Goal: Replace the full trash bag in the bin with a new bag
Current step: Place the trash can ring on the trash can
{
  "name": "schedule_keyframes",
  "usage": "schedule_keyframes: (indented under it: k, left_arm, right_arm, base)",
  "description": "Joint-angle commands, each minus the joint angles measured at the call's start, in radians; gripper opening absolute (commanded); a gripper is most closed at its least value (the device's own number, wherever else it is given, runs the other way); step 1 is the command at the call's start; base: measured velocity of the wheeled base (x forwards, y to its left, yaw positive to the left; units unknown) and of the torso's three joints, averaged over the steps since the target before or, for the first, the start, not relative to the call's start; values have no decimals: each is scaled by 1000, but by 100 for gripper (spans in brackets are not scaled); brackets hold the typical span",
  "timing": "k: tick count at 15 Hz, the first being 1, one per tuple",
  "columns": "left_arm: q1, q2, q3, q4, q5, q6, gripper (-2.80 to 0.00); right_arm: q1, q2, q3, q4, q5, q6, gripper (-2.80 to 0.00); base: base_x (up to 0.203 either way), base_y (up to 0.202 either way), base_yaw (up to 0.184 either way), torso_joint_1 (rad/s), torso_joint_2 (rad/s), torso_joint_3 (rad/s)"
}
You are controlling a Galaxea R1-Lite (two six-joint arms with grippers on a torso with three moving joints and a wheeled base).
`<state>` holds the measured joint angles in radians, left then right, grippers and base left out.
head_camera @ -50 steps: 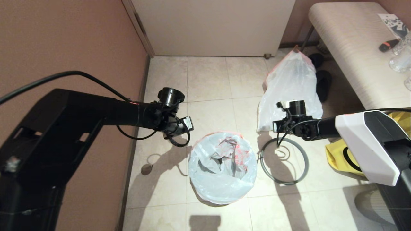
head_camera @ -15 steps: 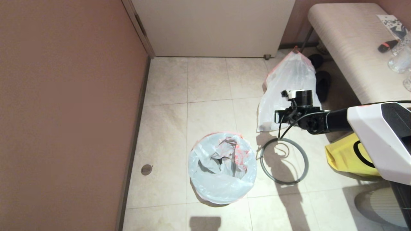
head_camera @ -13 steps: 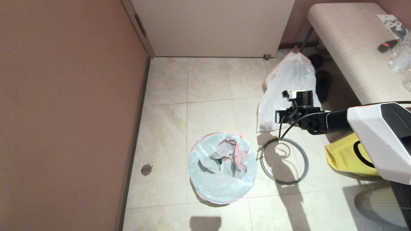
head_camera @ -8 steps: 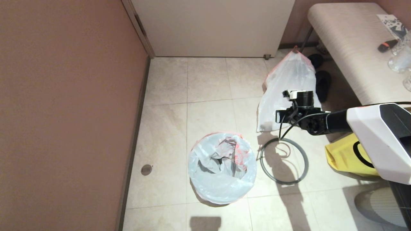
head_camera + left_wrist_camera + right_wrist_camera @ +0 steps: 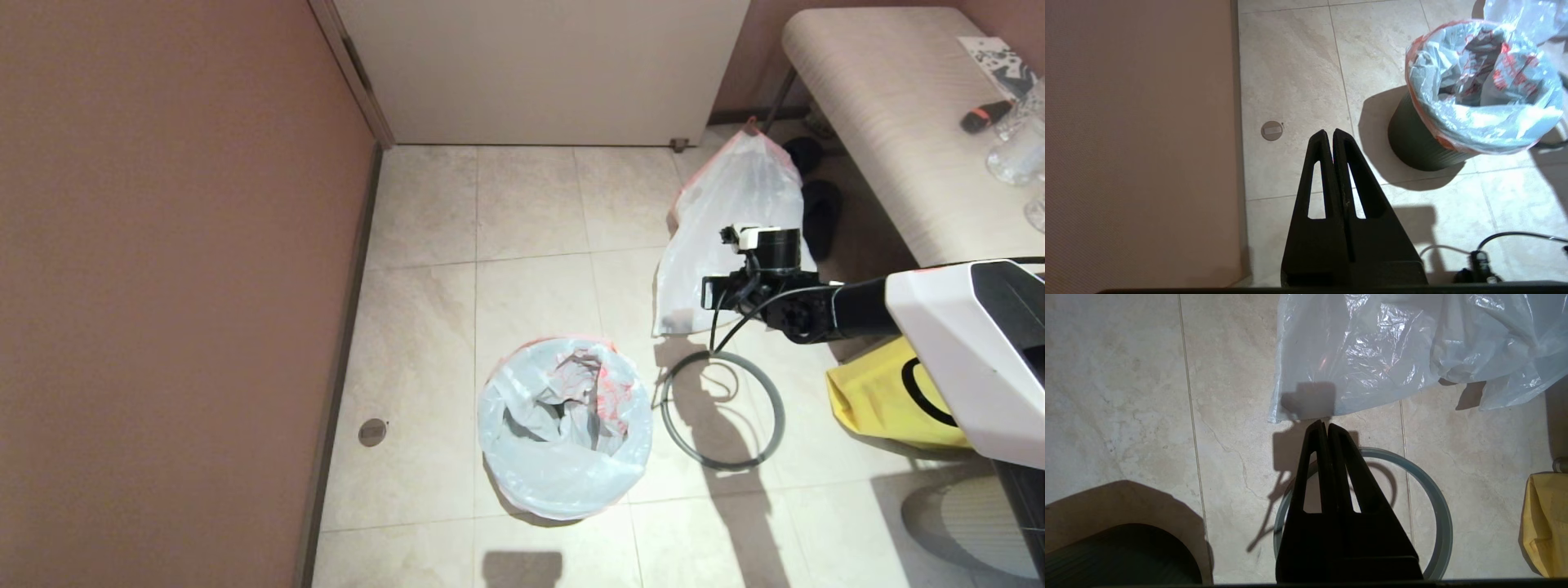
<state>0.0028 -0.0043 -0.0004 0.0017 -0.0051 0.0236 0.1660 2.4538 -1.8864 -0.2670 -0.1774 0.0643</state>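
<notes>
Liner [image 5: 563,429] is draped over the black bin [image 5: 1419,143], hem folded outside, so I reckon the bagging's done. Full trash bag [image 5: 739,224] leans by the bench [image 5: 890,131], out of the way. Grey ring [image 5: 722,408] lies flat beside the bin, unfitted. My right gripper [image 5: 1323,426] hangs over it clenched, empty; left gripper [image 5: 1329,134] is pinched empty, aimed at bare floor.

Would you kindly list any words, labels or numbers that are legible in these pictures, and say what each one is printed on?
Nothing can be read.
Red printed lettering on the thin translucent white plastic bag lining the small round black bin: too crumpled and blurred to read.
Black-and-white printed sheet on the beige bench: too small to read.
</notes>
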Motion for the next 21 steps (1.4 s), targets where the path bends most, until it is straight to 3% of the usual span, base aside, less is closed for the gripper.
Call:
schedule_keyframes:
  k: [1,21]
  left_arm:
    - [0,5,0,-1,2,-34,-280]
    - [0,4,0,-2,4,-28,-280]
  right_arm:
    - [1,1,5,-12,0,-1,-280]
    - [0,68,-11,-46,13,-5,-280]
  base:
    - [0,0,0,0,0,0]
    - [0,0,0,0,0,0]
